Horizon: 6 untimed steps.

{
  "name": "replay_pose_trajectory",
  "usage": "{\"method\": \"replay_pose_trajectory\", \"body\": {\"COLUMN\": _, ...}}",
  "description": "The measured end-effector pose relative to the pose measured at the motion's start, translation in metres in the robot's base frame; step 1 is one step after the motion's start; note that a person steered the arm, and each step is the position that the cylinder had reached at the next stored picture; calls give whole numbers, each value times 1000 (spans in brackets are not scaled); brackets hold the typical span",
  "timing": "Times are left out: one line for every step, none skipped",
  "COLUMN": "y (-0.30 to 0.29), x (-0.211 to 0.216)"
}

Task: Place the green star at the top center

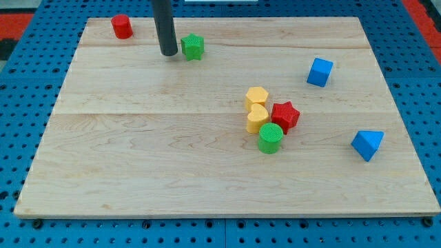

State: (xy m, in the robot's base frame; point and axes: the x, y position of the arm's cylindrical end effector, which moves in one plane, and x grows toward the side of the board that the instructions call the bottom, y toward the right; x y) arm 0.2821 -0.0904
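The green star (193, 47) lies near the view's top, left of centre, on the wooden board (138, 151). My tip (168, 53) stands just to the star's left, close to it or touching it. The dark rod rises straight up out of the view's top edge.
A red cylinder (122, 26) sits at the top left. A blue cube (320, 71) is at the upper right, a blue triangular block (368, 144) at the right. In the middle cluster: a yellow hexagon (256, 98), a yellow heart (258, 118), a red star (284, 114), a green cylinder (270, 138).
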Motion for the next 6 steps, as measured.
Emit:
{"method": "replay_pose_trajectory", "body": {"y": 65, "x": 7}}
{"method": "replay_pose_trajectory", "body": {"y": 57, "x": 14}}
{"method": "replay_pose_trajectory", "body": {"y": 66, "x": 21}}
{"method": "replay_pose_trajectory", "body": {"y": 90, "x": 5}}
{"method": "replay_pose_trajectory", "body": {"y": 96, "x": -26}}
{"method": "replay_pose_trajectory", "body": {"y": 112, "x": -18}}
